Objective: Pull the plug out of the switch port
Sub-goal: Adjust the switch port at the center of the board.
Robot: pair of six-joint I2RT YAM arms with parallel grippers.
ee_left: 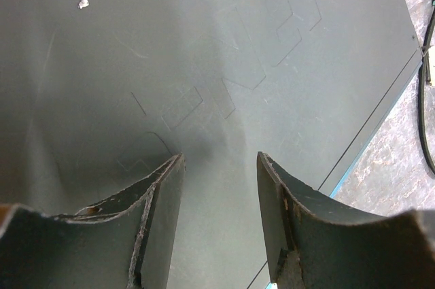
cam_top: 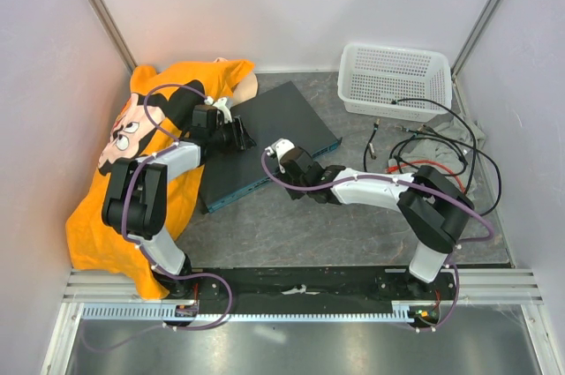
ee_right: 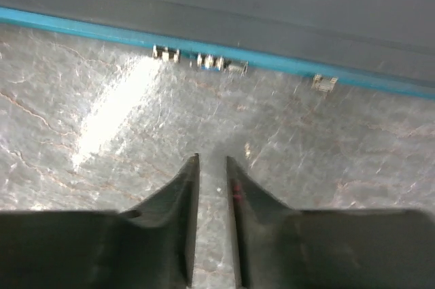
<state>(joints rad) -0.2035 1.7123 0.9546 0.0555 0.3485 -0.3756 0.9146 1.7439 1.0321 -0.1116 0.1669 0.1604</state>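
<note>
The switch [cam_top: 281,117] lies flat and aslant in the middle of the table, dark top up, teal front face [ee_right: 102,27] towards the right arm. My left gripper [cam_top: 238,135] is open and empty, its fingertips down on the switch top [ee_left: 204,64], jaws [ee_left: 221,160] apart over bare metal. My right gripper [cam_top: 277,153] hovers low over the table just in front of the teal face, its jaws [ee_right: 212,160] a narrow gap apart with nothing between them. Small sockets [ee_right: 211,62] show on the face; I see no cable in them. A loose black cable end [cam_top: 376,127] lies right of the switch.
A white mesh basket [cam_top: 393,79] stands at the back right. A tangle of black and red cables [cam_top: 437,146] lies on the right of the table. An orange printed shirt [cam_top: 154,190] covers the left side, under the left arm. White walls close in on three sides.
</note>
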